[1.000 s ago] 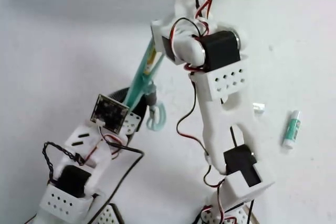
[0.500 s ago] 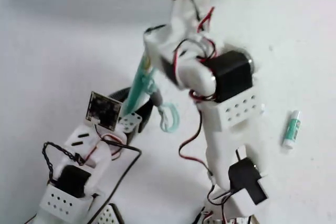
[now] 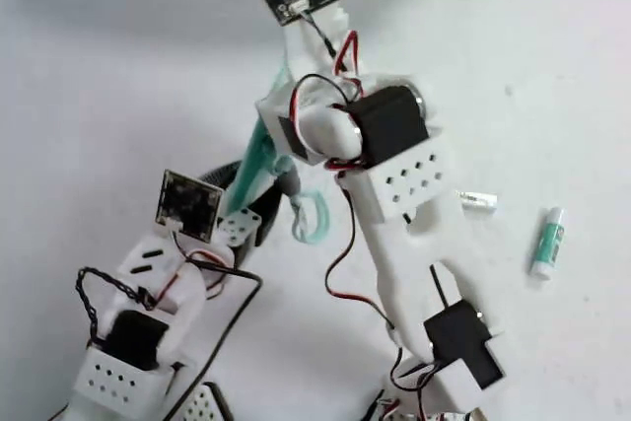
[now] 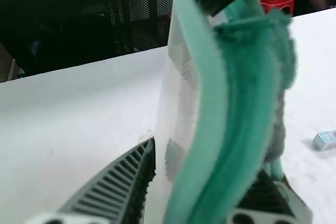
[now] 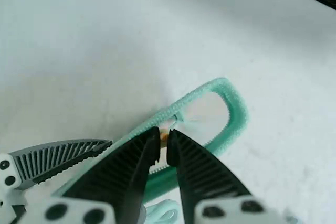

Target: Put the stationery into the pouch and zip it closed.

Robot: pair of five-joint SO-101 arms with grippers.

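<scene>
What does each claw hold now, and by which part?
The right claw pinches the pouch by the zipper pull on its teal edge. The left claw has the pouch's side between its jaws and appears to be gripping it.

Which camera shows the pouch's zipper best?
Right wrist view: the right gripper pinches the zipper there. The left wrist view shows the pouch close up; the high view, a strip beside an arm.

White table [image 3: 99, 66]; black mesh chair [image 4: 105, 9] stands in shadow behind it.
</scene>
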